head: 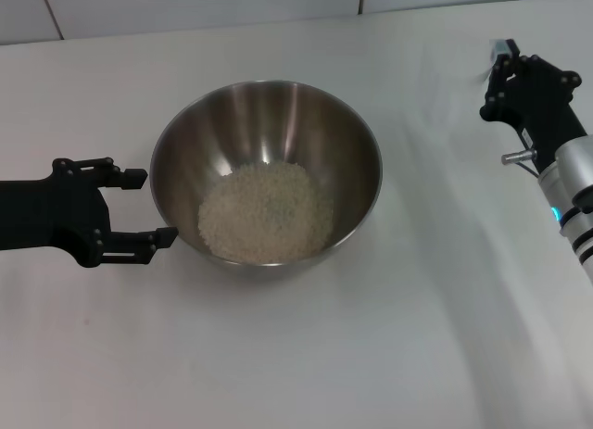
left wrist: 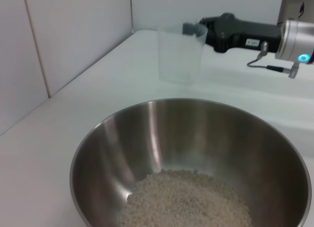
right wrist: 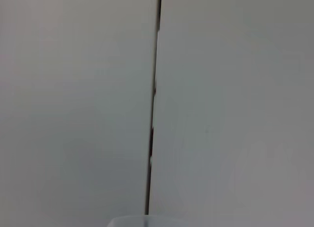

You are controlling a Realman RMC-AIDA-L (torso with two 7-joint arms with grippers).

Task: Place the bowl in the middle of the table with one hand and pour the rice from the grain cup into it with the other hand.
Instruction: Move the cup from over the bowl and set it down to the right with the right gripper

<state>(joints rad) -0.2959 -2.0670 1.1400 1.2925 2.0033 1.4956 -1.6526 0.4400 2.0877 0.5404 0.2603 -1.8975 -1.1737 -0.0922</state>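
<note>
The steel bowl (head: 267, 174) stands on the white table (head: 371, 355) near its middle, with a heap of rice (head: 266, 211) in its bottom. It also shows in the left wrist view (left wrist: 196, 138) with the rice (left wrist: 189, 200). My left gripper (head: 148, 207) is open just left of the bowl, both fingers outside the bowl's left edge. My right gripper (head: 505, 63) is at the far right, shut on the rim of the clear grain cup (left wrist: 180, 53). The cup is upright, looks empty and stands apart from the bowl. Its rim edge shows in the right wrist view (right wrist: 147, 221).
A tiled wall (head: 185, 3) runs along the table's far edge, close behind the cup. The right wrist view shows wall tiles with a dark joint (right wrist: 153, 114). Bare tabletop lies in front of the bowl.
</note>
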